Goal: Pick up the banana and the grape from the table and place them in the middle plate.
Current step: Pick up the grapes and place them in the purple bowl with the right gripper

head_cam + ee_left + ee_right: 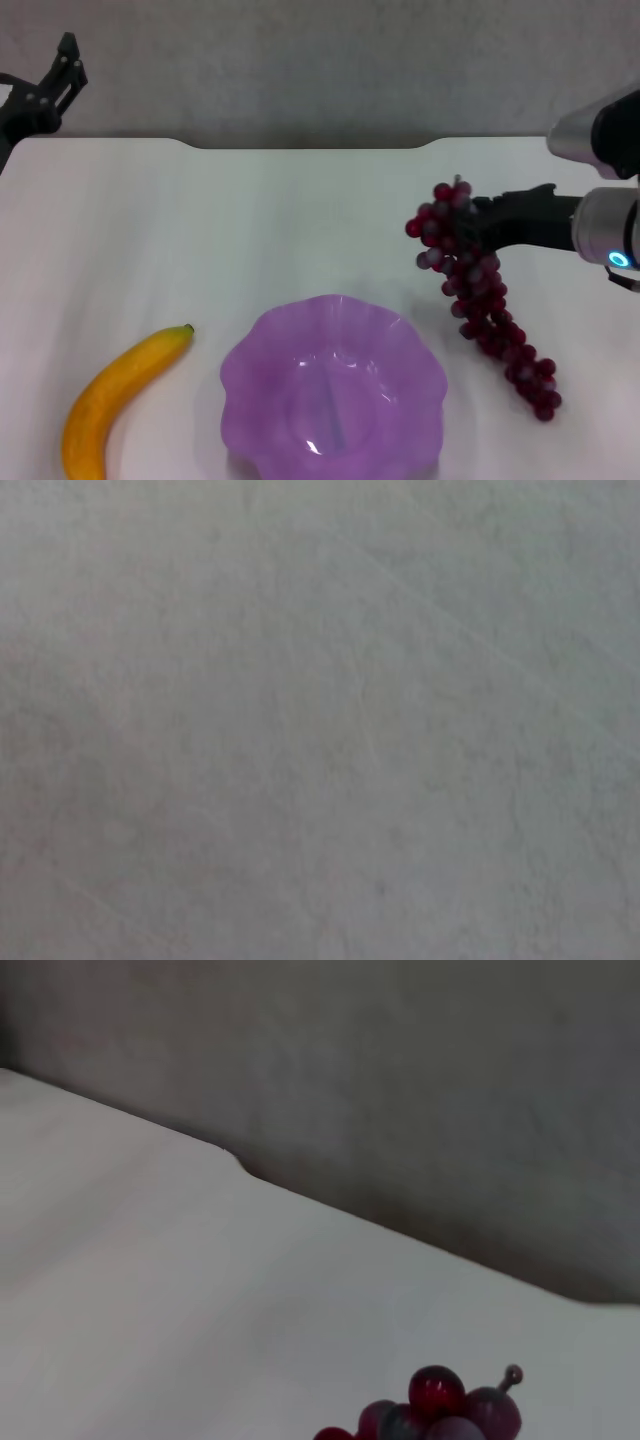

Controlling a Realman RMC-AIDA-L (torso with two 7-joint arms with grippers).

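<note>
Beyond the far edge of the work surface runs a grey, faintly mottled wall [330,70], dull and evenly lit. The left wrist view is filled by the same grey surface, marked with faint scuffs and several thin pale lines.

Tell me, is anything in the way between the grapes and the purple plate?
No, nothing visible. The right gripper is at the top of the grapes, which sit just right of the plate. Only bare table lies between them. The banana is on the plate's other side, and the left gripper is parked far back left.
</note>
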